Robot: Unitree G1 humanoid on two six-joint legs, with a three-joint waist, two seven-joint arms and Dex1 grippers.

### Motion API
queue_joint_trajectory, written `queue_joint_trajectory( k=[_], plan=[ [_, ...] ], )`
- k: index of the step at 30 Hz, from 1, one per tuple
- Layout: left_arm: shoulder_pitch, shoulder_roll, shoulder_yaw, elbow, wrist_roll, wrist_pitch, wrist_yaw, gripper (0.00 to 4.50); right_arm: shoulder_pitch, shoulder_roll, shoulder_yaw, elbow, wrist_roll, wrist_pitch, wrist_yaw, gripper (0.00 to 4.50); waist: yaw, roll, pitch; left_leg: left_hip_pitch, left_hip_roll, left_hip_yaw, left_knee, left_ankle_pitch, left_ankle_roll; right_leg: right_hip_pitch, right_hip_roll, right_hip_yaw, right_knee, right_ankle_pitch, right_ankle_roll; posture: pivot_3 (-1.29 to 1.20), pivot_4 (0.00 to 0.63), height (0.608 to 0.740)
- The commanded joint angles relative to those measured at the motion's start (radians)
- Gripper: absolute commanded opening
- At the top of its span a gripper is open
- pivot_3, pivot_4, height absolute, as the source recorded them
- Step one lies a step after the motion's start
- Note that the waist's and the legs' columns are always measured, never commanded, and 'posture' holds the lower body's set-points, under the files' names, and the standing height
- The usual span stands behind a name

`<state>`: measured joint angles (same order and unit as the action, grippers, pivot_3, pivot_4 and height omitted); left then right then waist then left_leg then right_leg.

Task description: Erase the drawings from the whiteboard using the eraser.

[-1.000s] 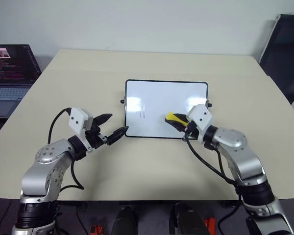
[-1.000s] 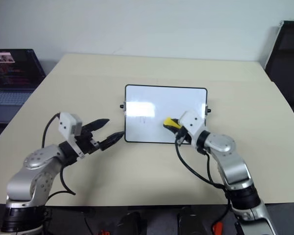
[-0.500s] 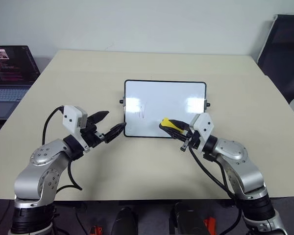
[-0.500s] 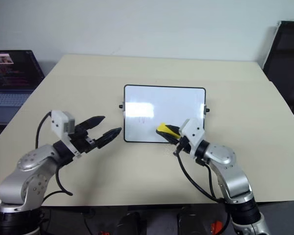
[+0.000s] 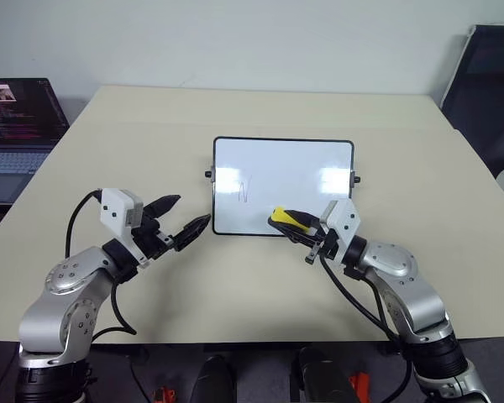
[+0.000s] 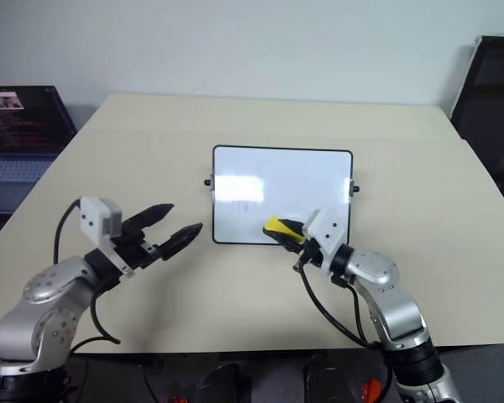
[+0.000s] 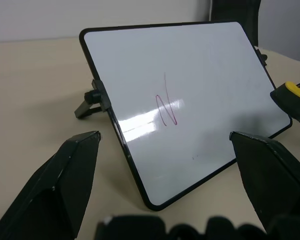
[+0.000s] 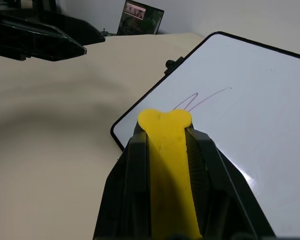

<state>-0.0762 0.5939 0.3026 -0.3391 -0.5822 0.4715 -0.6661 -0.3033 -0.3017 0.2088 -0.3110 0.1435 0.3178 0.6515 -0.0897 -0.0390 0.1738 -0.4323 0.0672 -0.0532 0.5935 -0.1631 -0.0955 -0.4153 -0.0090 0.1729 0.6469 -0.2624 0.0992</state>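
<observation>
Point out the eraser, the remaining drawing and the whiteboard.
eraser (image 8: 166,134), right wrist view, on its yellow body between the fingers.
drawing (image 7: 167,106), left wrist view, on the middle of the squiggle.
whiteboard (image 5: 286,158), left eye view, on bare white surface.

The table is seen from the head pair, high and angled down. The whiteboard is viewed close and low from the left wrist, and obliquely from the right wrist. The board is shared by all views.
</observation>
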Motion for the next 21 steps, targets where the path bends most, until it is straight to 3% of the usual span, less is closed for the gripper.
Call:
queue_joint_trajectory(
  k=[1, 12, 21],
  plan=[
    [0.014, 0.013, 0.03, 0.013, 0.017, -0.042, -0.01, 4.5, -0.091, 0.025, 0.03, 0.045, -0.062, -0.047, -0.046, 0.67, 0.0, 0.0, 0.0, 0.0, 0.0, 0.0, 0.0, 0.0, 0.0, 0.0, 0.0, 0.0, 0.0, 0.0, 0.0, 0.0, 0.15, 0.74],
    [0.0, 0.025, 0.011, 0.103, 0.047, -0.116, -0.078, 4.5, -0.479, 0.115, 0.119, 0.443, -0.279, -0.106, -0.166, 0.67, 0.0, 0.0, 0.0, 0.0, 0.0, 0.0, -0.001, 0.0, 0.0, 0.0, 0.0, -0.001, 0.0, 0.001, -0.002, 0.0, 0.15, 0.74],
    [0.006, 0.016, 0.001, 0.098, 0.054, -0.131, -0.097, 4.5, -0.529, 0.108, 0.19, 0.605, -0.354, -0.081, -0.103, 0.67, 0.001, 0.0, 0.0, -0.001, 0.0, 0.0, -0.001, 0.0, 0.0, -0.001, 0.0, -0.001, 0.001, 0.003, -0.003, 0.0, 0.15, 0.74]
  ],
)
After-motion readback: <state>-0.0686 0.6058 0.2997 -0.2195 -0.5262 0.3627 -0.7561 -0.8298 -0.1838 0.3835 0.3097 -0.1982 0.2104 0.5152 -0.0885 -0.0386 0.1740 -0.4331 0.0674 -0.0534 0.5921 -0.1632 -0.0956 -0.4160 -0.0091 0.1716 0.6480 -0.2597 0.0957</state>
